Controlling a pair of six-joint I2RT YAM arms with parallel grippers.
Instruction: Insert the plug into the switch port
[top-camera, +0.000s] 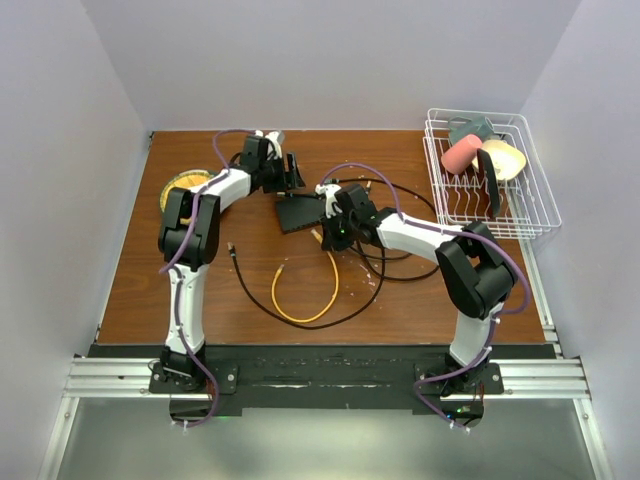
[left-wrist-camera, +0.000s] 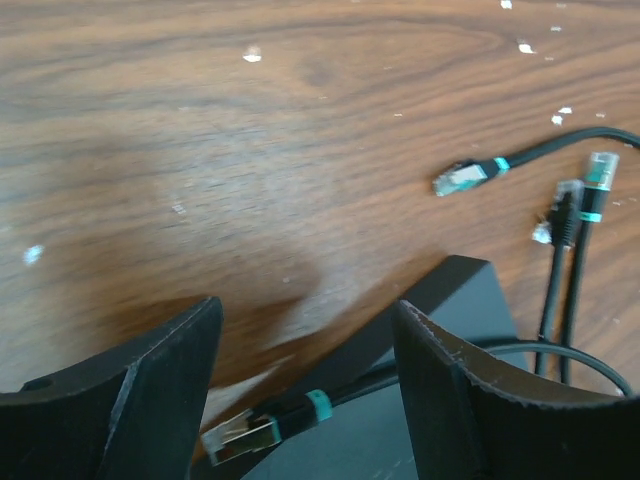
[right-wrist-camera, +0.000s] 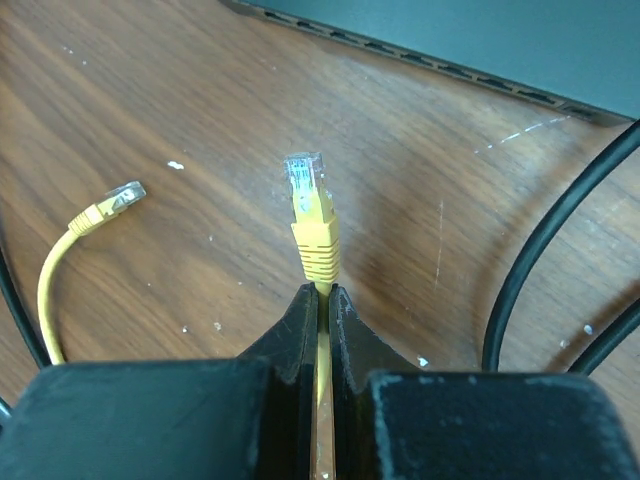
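My right gripper (right-wrist-camera: 320, 290) is shut on the yellow cable just behind the yellow plug (right-wrist-camera: 308, 200). The plug sticks out ahead of the fingertips and points toward the dark switch (right-wrist-camera: 520, 40). The row of switch ports (right-wrist-camera: 440, 70) runs along the switch's near edge, a short gap of bare wood away from the plug tip. In the top view the right gripper (top-camera: 335, 228) sits at the switch's (top-camera: 298, 213) right end. My left gripper (left-wrist-camera: 307, 310) hovers open over the switch's corner (left-wrist-camera: 472, 296), holding nothing. Below it a black teal-banded plug (left-wrist-camera: 240, 435) lies on the switch.
The yellow cable's other end (right-wrist-camera: 120, 197) lies loose to the left, its loop (top-camera: 305, 295) toward the front. Black cables (right-wrist-camera: 540, 250) curve at the right, with several black plugs (left-wrist-camera: 465, 178) on the wood. A white dish rack (top-camera: 535, 215) stands back right, a yellow dish (top-camera: 178, 185) back left.
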